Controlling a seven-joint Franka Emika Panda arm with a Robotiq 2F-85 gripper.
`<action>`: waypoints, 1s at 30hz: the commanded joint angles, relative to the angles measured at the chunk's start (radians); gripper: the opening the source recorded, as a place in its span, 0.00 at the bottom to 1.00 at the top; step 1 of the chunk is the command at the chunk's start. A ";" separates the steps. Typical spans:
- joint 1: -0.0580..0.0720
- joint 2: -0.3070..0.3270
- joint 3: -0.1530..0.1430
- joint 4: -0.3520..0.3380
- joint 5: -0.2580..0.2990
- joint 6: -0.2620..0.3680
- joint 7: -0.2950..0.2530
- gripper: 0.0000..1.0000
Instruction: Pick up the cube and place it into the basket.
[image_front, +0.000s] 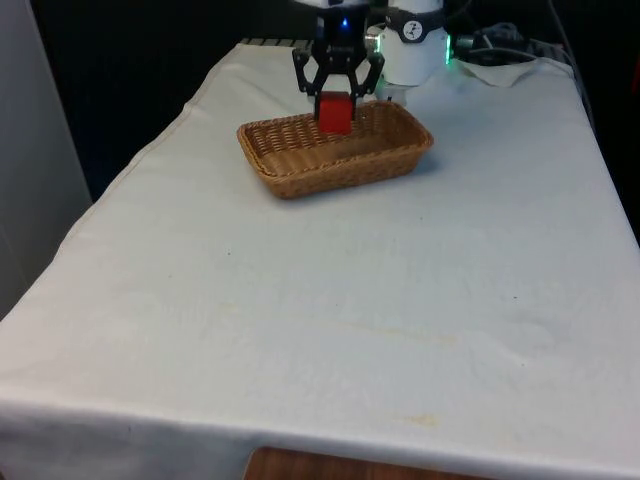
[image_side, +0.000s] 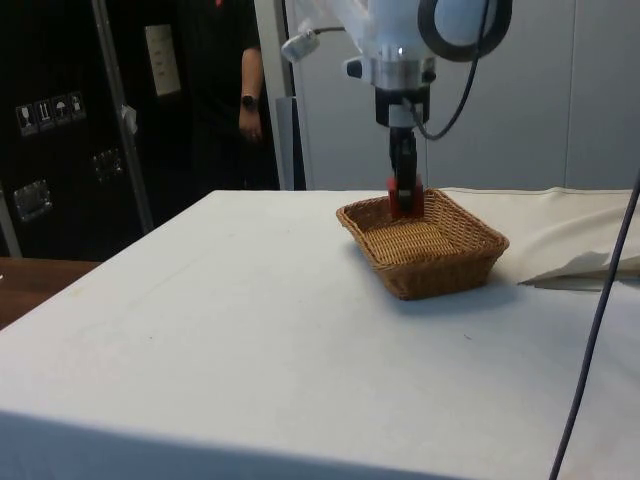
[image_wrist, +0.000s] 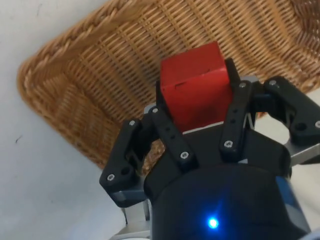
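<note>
A red cube (image_front: 335, 112) (image_side: 406, 198) (image_wrist: 196, 85) hangs in my black gripper (image_front: 337, 98) (image_side: 405, 196) (image_wrist: 196, 102), which is shut on its two sides. The cube is held just above the middle of a woven wicker basket (image_front: 300, 182) (image_side: 440, 280) (image_wrist: 90, 100), over the basket's inner floor. The basket stands towards the table's far end, slightly to the front view's left of centre. Nothing else lies inside the basket.
White cloth covers the table (image_front: 330, 300). A crumpled fold of cloth (image_front: 505, 65) (image_side: 590, 262) lies behind the basket near the robot's base. A person (image_side: 235, 90) in dark clothes stands beyond the table in the side view.
</note>
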 joint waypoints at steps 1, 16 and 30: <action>0.003 0.020 -0.004 -0.006 0.018 0.034 -0.017 0.01; 0.000 0.116 -0.029 -0.055 0.042 0.180 -0.051 0.01; 0.002 0.143 -0.035 -0.051 0.017 0.194 -0.026 0.03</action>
